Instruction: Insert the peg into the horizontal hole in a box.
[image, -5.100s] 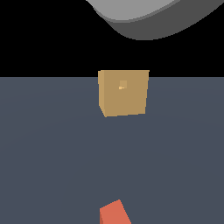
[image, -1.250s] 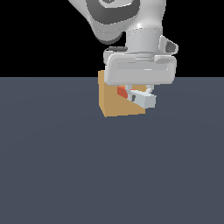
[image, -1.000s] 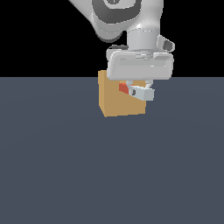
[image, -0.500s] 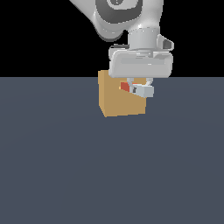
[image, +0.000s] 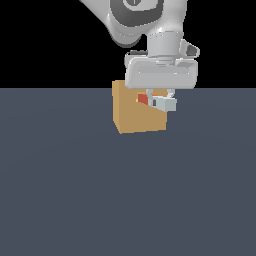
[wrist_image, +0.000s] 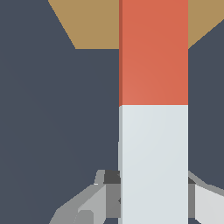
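Observation:
The tan box stands on the dark floor in the middle of the exterior view. My gripper hangs in front of the box's upper right face, shut on the peg. The peg lies level; its white half sits between my fingers and its short visible orange-red end meets the box's face. The hole is hidden behind the peg and my hand. In the wrist view the peg runs from my fingers up to the box, orange-red half toward the box.
The dark grey floor spreads around the box on every side. The arm's grey body rises above the box against the black background.
The gripper has held the peg almost still over the last second. About as much of the orange-red end shows now as before. Five seconds ago the peg lay on the floor near the front.

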